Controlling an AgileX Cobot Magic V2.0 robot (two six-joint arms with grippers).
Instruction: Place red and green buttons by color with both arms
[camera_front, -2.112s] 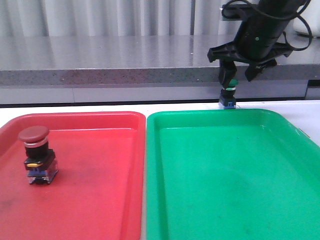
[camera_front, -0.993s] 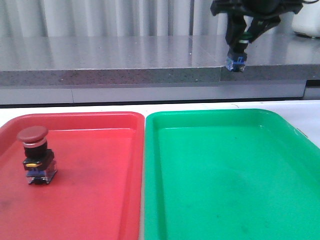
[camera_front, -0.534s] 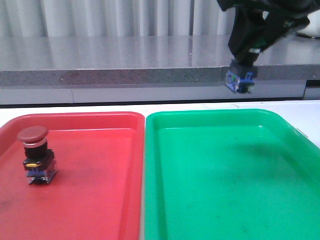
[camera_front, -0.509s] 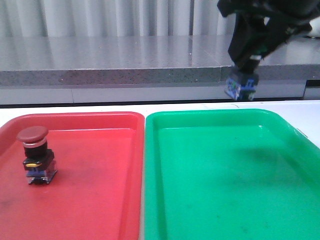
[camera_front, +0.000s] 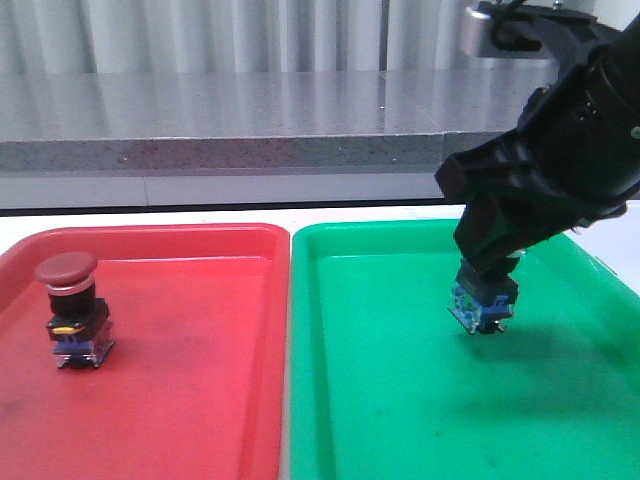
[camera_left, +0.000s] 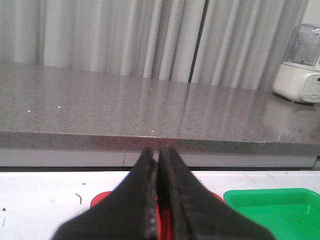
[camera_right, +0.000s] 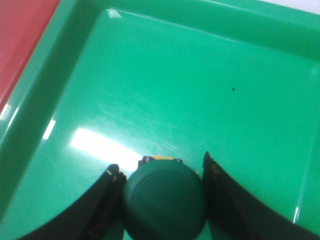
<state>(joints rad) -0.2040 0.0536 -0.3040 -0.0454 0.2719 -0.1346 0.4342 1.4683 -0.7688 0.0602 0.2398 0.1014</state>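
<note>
The red button (camera_front: 72, 310) stands upright in the red tray (camera_front: 200, 400), at its left side. My right gripper (camera_front: 487, 275) is shut on the green button (camera_front: 483, 304) and holds it just above the floor of the green tray (camera_front: 400, 400); only its blue base shows below the fingers in the front view. In the right wrist view the green cap (camera_right: 163, 198) sits between the two fingers (camera_right: 107, 200). My left gripper (camera_left: 159, 155) is shut and empty, high up on the near side of the red tray (camera_left: 100, 197); it is out of the front view.
A grey stone counter (camera_front: 220, 120) runs behind the table, with curtains behind it. A white blender (camera_left: 300, 65) stands on the counter at the right. The two trays lie side by side, their rims touching near the middle.
My right gripper has come forward and down with the green button, from high behind the green tray to low over its floor. The red button has not moved.
</note>
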